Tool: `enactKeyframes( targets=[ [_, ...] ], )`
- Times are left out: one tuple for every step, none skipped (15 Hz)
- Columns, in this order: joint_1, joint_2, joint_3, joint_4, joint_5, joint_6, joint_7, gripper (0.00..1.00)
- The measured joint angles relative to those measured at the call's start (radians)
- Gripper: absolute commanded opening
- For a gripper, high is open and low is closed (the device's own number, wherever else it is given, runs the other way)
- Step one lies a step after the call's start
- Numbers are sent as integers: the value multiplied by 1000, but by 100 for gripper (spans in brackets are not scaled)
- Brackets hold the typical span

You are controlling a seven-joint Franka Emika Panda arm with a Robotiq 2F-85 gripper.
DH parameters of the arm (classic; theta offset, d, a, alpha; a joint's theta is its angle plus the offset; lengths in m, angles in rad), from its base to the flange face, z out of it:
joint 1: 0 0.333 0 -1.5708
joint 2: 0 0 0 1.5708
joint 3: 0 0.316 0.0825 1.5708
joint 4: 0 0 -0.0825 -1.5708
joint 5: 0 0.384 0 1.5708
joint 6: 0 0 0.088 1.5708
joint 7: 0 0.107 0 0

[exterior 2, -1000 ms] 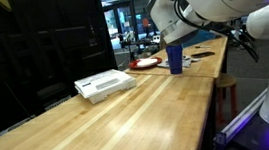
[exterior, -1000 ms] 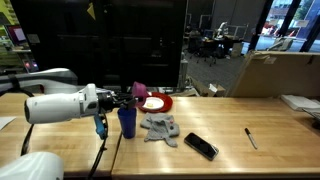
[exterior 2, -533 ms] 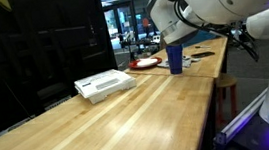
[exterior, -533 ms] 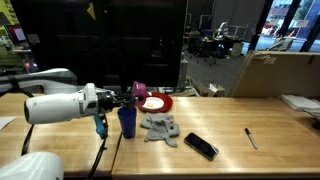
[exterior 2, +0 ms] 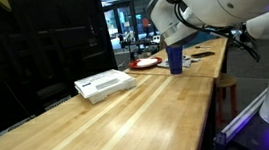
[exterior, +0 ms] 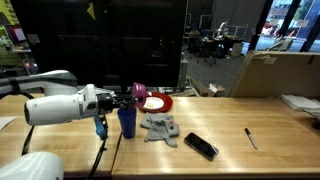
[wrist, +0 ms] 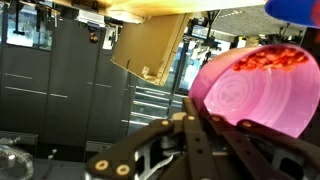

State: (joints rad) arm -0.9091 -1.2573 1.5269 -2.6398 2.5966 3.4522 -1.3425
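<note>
Currently the pink bowl [exterior: 139,91] is hanging in the air, clear of the wooden surface [exterior: 230,125], so the pickup is judged done, while the bowl is not yet resting on anything. The gripper [exterior: 129,97] is clenching the bowl by its rim. The wrist view is showing the dark fingers [wrist: 185,135] meeting at the edge of the bowl [wrist: 255,90], which is turned on its side with its round face toward the camera.

Relative to the gripper, the bowl is sitting right at the fingertips and sticking out beyond them, away from the white arm [exterior: 60,106] that is reaching in level over the surface. Directly below the bowl a blue cup [exterior: 127,121] is standing upright, near but apart from it. The same cup [exterior 2: 175,61] is showing in both exterior views, though the bowl cannot be made out behind the arm in one of them.

Just past the cup a red plate [exterior: 157,102] is lying flat, and a crumpled grey cloth [exterior: 160,127] is lying beside the cup. Farther along, a black phone [exterior: 200,146] and a pen [exterior: 251,138] are lying well apart from the gripper. A white box [exterior 2: 105,84] is resting elsewhere on the surface, and a cardboard box [exterior: 280,72] is standing behind.
</note>
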Motion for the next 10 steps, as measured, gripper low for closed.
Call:
enactKeyframes(
  targets=[
    [0,-4,5,0,0,0,0,1],
    [0,-10,12,0,0,0,0,1],
    [-1,-16,20,0,0,0,0,1],
    [-1,-23,28,0,0,0,0,1],
    [-1,-29,35,-1,0,0,0,1],
    [-1,-35,40,-1,0,0,0,1],
    [-1,-41,44,-2,0,0,0,1],
    [-1,-47,47,-3,0,0,0,1],
    [-1,-51,50,-3,0,0,0,1],
    [-1,-53,52,-4,0,0,0,1]
  ],
)
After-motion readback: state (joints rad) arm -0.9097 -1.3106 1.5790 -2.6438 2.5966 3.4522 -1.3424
